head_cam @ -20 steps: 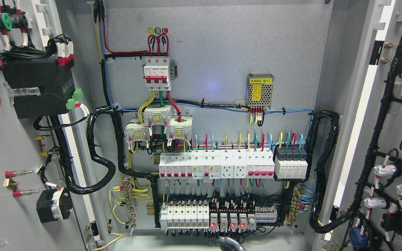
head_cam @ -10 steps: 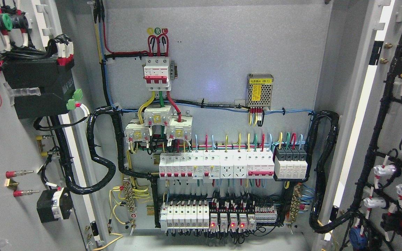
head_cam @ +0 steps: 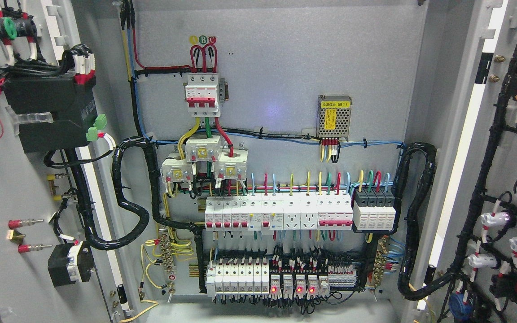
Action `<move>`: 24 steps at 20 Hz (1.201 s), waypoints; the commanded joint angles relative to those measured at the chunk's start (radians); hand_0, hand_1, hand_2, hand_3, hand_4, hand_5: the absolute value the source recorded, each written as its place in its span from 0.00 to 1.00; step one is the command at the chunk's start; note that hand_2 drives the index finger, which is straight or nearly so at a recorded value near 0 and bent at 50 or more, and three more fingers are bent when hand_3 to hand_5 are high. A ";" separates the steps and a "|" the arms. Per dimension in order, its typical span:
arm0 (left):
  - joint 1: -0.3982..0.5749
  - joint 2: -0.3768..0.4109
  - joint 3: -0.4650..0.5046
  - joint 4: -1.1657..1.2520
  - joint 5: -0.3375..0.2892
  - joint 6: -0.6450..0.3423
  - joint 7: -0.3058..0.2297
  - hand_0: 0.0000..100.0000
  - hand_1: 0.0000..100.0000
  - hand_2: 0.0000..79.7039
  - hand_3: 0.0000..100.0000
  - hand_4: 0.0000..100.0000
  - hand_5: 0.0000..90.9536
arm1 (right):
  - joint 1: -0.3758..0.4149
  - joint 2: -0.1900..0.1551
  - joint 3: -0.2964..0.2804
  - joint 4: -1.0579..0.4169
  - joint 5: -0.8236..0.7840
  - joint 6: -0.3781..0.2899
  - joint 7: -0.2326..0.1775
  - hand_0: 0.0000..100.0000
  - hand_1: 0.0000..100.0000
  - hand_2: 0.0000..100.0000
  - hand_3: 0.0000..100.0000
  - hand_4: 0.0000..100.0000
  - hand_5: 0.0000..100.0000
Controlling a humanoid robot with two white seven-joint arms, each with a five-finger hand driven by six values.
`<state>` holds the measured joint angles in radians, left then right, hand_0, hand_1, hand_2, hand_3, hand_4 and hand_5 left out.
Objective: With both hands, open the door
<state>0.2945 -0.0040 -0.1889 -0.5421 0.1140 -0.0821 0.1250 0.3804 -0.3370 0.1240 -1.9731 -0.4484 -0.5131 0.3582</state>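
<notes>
A grey electrical cabinet stands with both doors swung wide. The left door (head_cam: 2, 188) shows its inner face at the picture's left, carrying a black box (head_cam: 50, 114) and wiring. The right door (head_cam: 505, 148) shows its inner face at the right, with black cable bundles and white components. Between them the back panel (head_cam: 285, 67) is fully exposed, with rows of breakers (head_cam: 276, 214) and relays with red lights (head_cam: 292, 287). Neither of my hands nor arms shows in the head view.
A red-and-white main breaker (head_cam: 202, 95) sits upper middle of the panel. A perforated power supply with a yellow label (head_cam: 335, 115) sits to its right. Thick black cable looms (head_cam: 126, 193) curve from each door hinge side into the cabinet.
A grey shape at the bottom edge near the middle one second ago has dropped out of view. The view has shifted very slightly; the doors stay wide.
</notes>
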 commanded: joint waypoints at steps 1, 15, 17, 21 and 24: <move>0.133 0.068 -0.118 -0.628 -0.001 0.013 -0.001 0.00 0.00 0.00 0.00 0.00 0.00 | 0.060 -0.042 -0.041 -0.093 0.039 -0.093 -0.007 0.19 0.00 0.00 0.00 0.00 0.00; 0.164 0.237 -0.224 -1.338 0.004 0.010 -0.007 0.00 0.00 0.00 0.00 0.00 0.00 | 0.025 -0.027 -0.084 -0.116 0.036 -0.188 -0.015 0.19 0.00 0.00 0.00 0.00 0.00; 0.147 0.248 -0.231 -1.403 0.004 0.007 -0.025 0.00 0.00 0.00 0.00 0.00 0.00 | 0.000 -0.016 -0.109 -0.116 0.036 -0.196 -0.015 0.19 0.00 0.00 0.00 0.00 0.00; 0.097 0.253 -0.241 -1.538 0.004 0.007 -0.030 0.00 0.00 0.00 0.00 0.00 0.00 | -0.023 0.013 -0.121 -0.116 0.034 -0.202 -0.016 0.19 0.00 0.00 0.00 0.00 0.00; 0.081 0.254 -0.259 -1.562 0.004 -0.004 -0.030 0.00 0.00 0.00 0.00 0.00 0.00 | -0.026 0.015 -0.132 -0.115 0.034 -0.211 -0.016 0.19 0.00 0.00 0.00 0.00 0.00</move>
<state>0.4118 0.1979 -0.3823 -1.7323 0.1181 -0.0746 0.0978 0.3761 -0.3471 0.0357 -2.0751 -0.4136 -0.7182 0.3424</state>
